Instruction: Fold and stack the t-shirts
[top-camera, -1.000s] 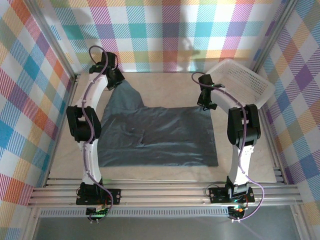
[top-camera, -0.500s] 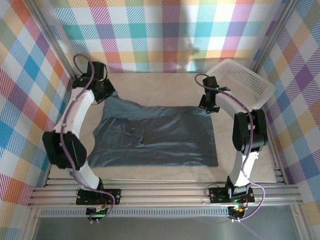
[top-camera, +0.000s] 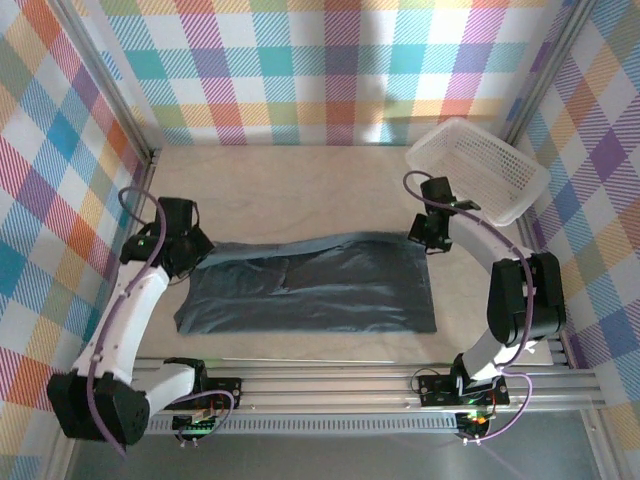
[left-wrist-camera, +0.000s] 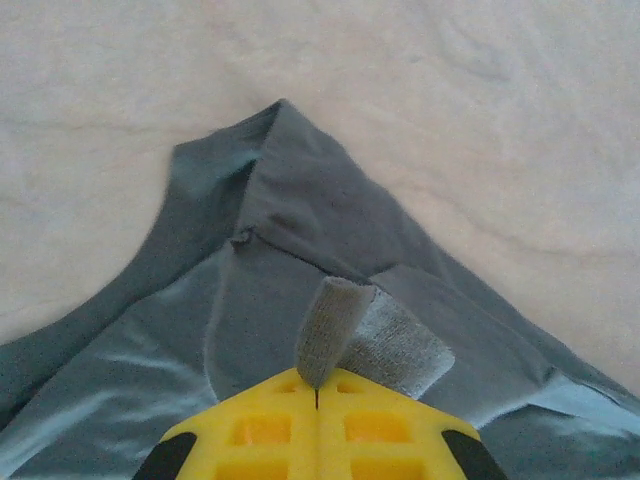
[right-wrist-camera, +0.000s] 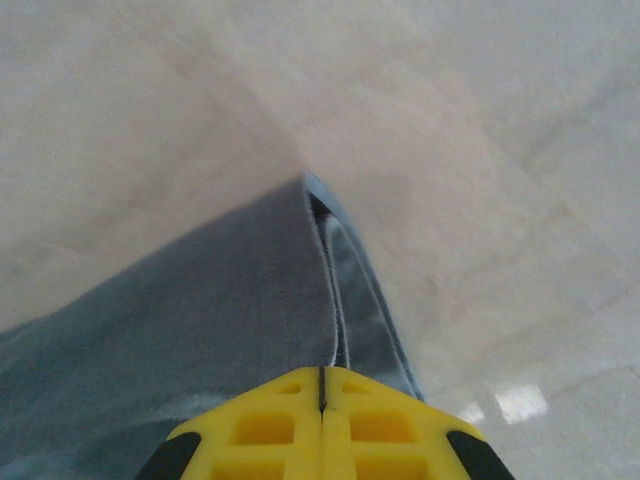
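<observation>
A dark slate-grey t-shirt (top-camera: 320, 290) lies across the middle of the table as a wide, shallow band, its far edge lifted and doubled toward the near side. My left gripper (top-camera: 187, 252) holds the shirt's far-left corner. In the left wrist view the yellow jaws (left-wrist-camera: 318, 388) are shut on a pinched roll of cloth (left-wrist-camera: 335, 325), with the rest of the shirt (left-wrist-camera: 300, 200) draped below. My right gripper (top-camera: 426, 236) holds the far-right corner. In the right wrist view its jaws (right-wrist-camera: 322, 378) are shut on the hem, and the cloth (right-wrist-camera: 200, 310) hangs away toward the table.
A white mesh basket (top-camera: 480, 165) stands tilted at the back right, just behind the right arm. Bare beige tabletop (top-camera: 300, 180) stretches behind the shirt. An aluminium rail (top-camera: 330, 385) runs along the near edge, and checked walls close in the sides.
Both grippers have pulled the shirt's far edge toward the near side, folding it over itself. The left arm has swung toward the near side and outward to the left.
</observation>
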